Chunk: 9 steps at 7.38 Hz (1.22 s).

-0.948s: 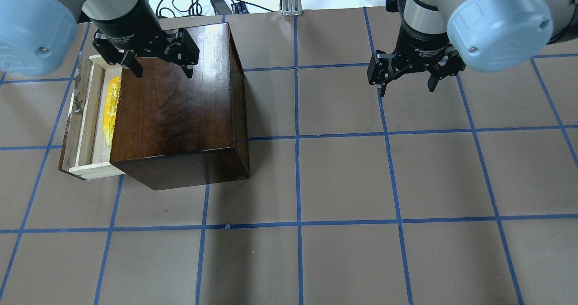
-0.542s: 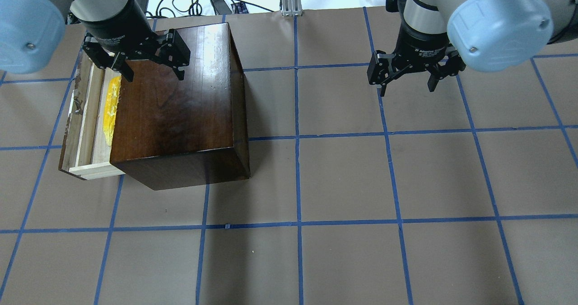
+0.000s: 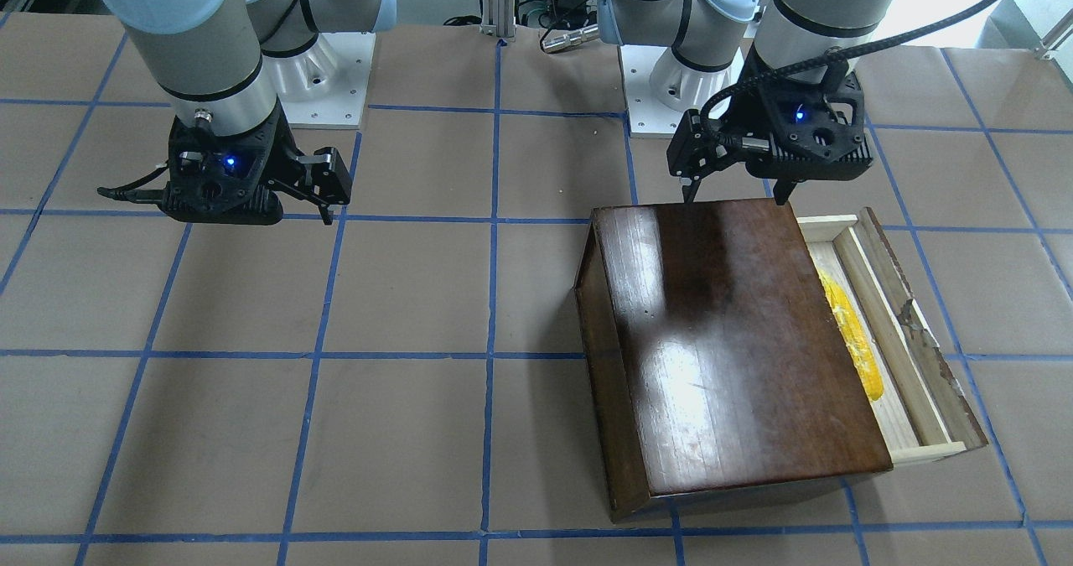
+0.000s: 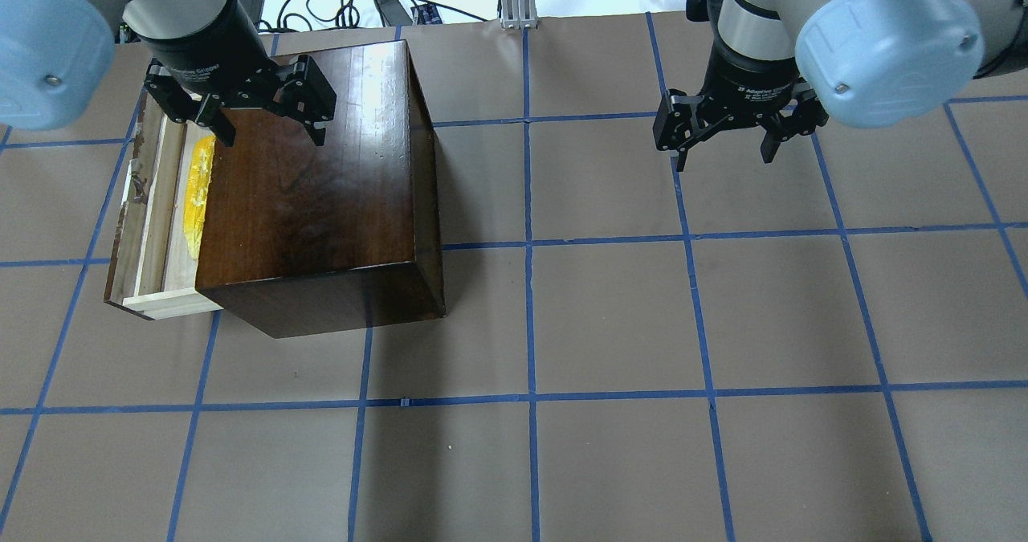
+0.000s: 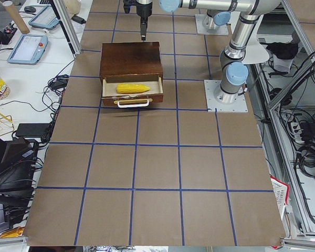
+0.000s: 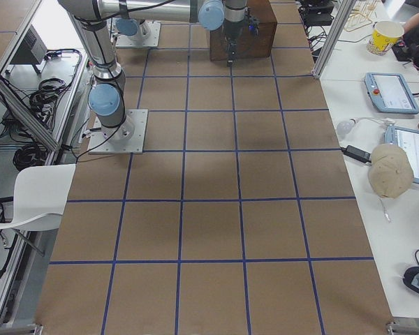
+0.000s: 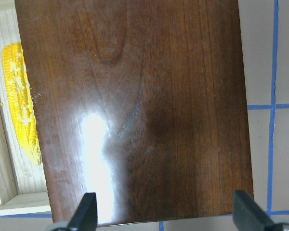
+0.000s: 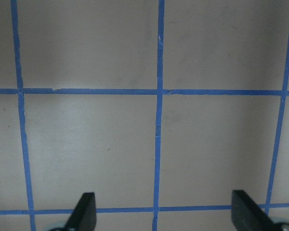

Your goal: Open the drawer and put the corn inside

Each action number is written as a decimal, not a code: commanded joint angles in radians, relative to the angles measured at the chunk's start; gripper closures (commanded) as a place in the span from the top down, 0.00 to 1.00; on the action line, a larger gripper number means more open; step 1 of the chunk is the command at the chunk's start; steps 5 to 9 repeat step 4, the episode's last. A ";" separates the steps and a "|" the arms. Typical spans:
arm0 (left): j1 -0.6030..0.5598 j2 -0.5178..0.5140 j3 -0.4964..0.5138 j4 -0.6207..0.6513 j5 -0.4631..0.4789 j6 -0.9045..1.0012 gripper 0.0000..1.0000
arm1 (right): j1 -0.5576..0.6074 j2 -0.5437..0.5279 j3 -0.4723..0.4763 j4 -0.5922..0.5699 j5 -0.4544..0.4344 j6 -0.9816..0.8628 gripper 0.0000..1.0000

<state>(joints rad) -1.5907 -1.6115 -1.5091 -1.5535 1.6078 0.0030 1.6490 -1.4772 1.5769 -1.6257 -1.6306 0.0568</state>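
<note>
Corn (image 4: 197, 195), tapered yellow cob, in pale raw-wood drawer (image 4: 151, 213), glossy dark box (image 4: 313, 189), left and right jaws wide

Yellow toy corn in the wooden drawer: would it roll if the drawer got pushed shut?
Probably a little: the yellow toy corn cob looks rounded and lies loose along the pale wooden drawer. The drawer's walls would likely stop it. It looks small, so it is probably light.

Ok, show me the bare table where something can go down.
Bare: all table right of the wooden box, including under the right claw, and the half nearer the robot. Crowded: drawer with corn, left claw above.
</note>
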 commanded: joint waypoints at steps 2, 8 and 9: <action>-0.002 0.005 0.003 -0.019 0.001 -0.001 1.00 | 0.000 0.000 0.000 0.001 0.000 0.000 1.00; -0.002 -0.002 0.006 -0.019 -0.003 -0.004 1.00 | 0.000 -0.001 0.000 0.000 0.000 0.000 1.00; -0.002 -0.002 0.006 -0.019 -0.003 -0.004 1.00 | 0.000 -0.001 0.000 0.000 0.000 0.000 1.00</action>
